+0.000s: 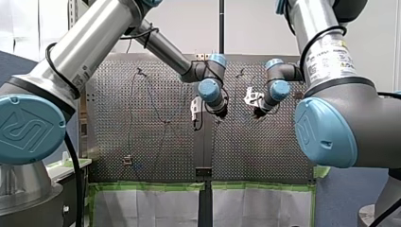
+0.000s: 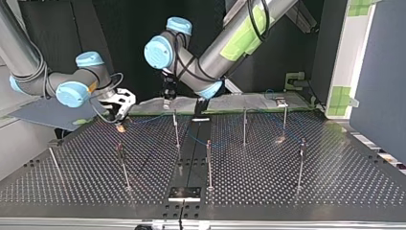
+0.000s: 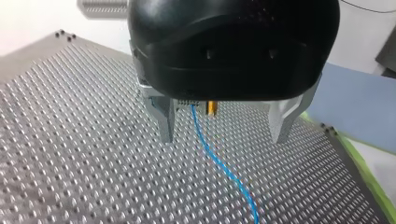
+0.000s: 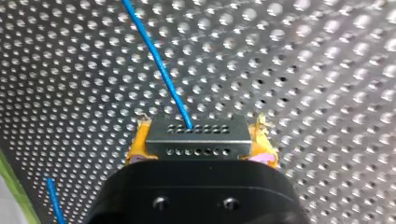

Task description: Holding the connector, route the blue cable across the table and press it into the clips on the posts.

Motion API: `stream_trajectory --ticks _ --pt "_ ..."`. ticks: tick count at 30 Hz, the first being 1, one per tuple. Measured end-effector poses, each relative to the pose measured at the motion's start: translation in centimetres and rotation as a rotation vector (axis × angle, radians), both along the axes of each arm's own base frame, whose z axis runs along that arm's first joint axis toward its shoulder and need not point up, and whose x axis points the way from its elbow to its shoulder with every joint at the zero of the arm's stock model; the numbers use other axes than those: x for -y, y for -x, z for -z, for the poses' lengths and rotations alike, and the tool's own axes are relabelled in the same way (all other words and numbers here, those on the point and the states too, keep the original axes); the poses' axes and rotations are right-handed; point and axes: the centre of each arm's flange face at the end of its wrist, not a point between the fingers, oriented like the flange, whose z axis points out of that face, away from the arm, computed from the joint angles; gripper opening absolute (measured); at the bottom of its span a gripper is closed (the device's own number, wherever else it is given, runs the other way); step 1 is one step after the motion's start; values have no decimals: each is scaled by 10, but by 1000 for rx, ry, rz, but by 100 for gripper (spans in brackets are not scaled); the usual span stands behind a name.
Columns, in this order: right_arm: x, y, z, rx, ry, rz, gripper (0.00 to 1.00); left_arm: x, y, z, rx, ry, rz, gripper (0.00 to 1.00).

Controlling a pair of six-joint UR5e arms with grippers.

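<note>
Perforated surface [image 2: 311, 191] with posts [image 2: 208, 165], blue cable [image 4: 161, 65].
Right jaws pinch connector [image 4: 196, 140]; left jaws spread apart.

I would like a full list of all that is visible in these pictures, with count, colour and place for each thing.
perforated metal table: one, dark grey, under everything.
thin metal posts: seven in the top view, silver, standing spread over the table.
thin blue cable: one, blue, leading from the connector over the table.
grey rectangular connector: one, grey with rows of holes, clamped between yellow pads.
green tape: strips, green, along the table's edge.
left arm, right arm: two, grey with blue caps.
left gripper: black, metal fingers, open above the cable.
right gripper: black, yellow pads, shut on the connector.
</note>
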Motion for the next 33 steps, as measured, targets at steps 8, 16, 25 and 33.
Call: stream_trajectory --ticks 8,16,25,33 --pt "-1 3 -12 10 8 -14 0 34 23 -8 51 102 2 100" --pt "0 7 -13 18 5 -18 0 53 14 5 55 148 -34 100" --pt "2 11 -13 23 5 -21 0 58 -12 28 35 147 -92 100" --pt "3 11 -13 20 7 -22 0 68 -34 46 46 176 -114 100"
